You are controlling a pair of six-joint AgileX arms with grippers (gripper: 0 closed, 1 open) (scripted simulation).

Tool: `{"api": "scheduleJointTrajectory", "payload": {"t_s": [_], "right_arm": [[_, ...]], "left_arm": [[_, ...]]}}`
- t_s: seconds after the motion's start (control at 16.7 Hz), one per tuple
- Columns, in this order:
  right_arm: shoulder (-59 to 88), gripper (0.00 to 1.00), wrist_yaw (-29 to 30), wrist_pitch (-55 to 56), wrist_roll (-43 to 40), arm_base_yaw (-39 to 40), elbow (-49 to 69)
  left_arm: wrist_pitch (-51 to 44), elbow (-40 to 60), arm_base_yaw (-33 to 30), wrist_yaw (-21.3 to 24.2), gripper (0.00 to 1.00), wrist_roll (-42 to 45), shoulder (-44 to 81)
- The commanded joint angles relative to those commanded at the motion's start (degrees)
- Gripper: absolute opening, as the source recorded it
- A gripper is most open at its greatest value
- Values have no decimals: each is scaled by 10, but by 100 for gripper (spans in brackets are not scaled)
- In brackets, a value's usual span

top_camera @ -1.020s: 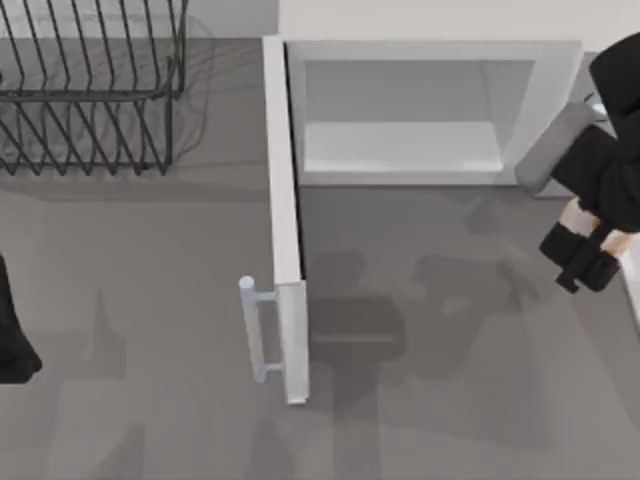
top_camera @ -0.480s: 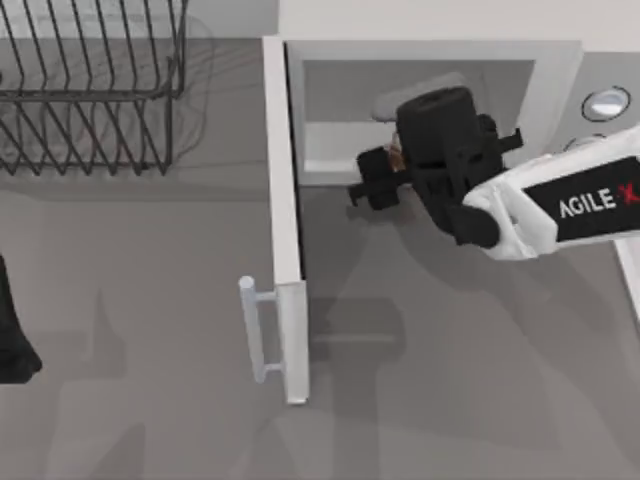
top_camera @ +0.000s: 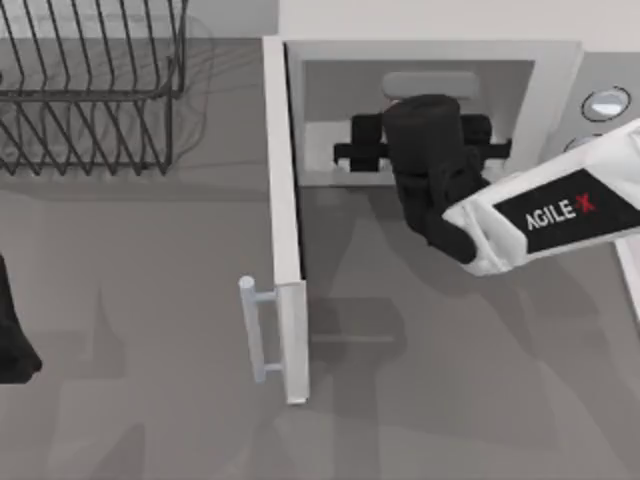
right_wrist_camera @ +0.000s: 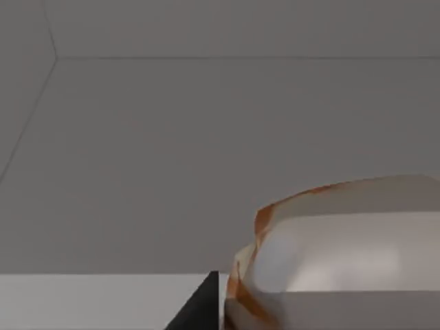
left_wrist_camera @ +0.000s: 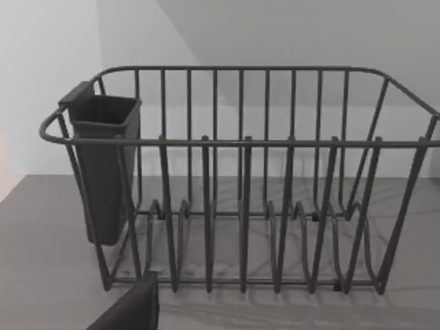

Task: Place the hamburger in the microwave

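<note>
The white microwave (top_camera: 555,70) stands at the back with its door (top_camera: 283,200) swung wide toward the front. My right gripper (top_camera: 420,122) reaches into the pale grey cavity (right_wrist_camera: 206,137), its black wrist covering the hamburger from above. The right wrist view has the orange-tan hamburger (right_wrist_camera: 330,254) with pale patches very close, beside a dark fingertip (right_wrist_camera: 201,306), so the gripper is shut on it inside the cavity. My left arm (top_camera: 12,335) stays parked at the table's left edge.
A dark wire rack (top_camera: 90,90) stands at the back left, with a dark cup (left_wrist_camera: 103,165) hung on one end. Two silvery knobs (top_camera: 605,103) sit right of the cavity. The door's bar handle (top_camera: 255,330) juts left over the grey table (top_camera: 450,380).
My right arm swung in from the table's right edge with the hamburger to the cavity's mouth, then pushed farther inside. The left arm has not moved.
</note>
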Motion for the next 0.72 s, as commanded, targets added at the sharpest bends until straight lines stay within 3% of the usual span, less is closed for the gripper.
{"api": "scheduleJointTrajectory", "payload": {"t_s": [0.36, 0.72], "right_arm": [[12, 0, -5, -11, -1, -5, 18], [109, 0, -29, -77, -16, -28, 193]], "left_arm": [[0, 0, 0, 0, 100, 0, 0], [0, 0, 0, 0, 100, 0, 0]]}}
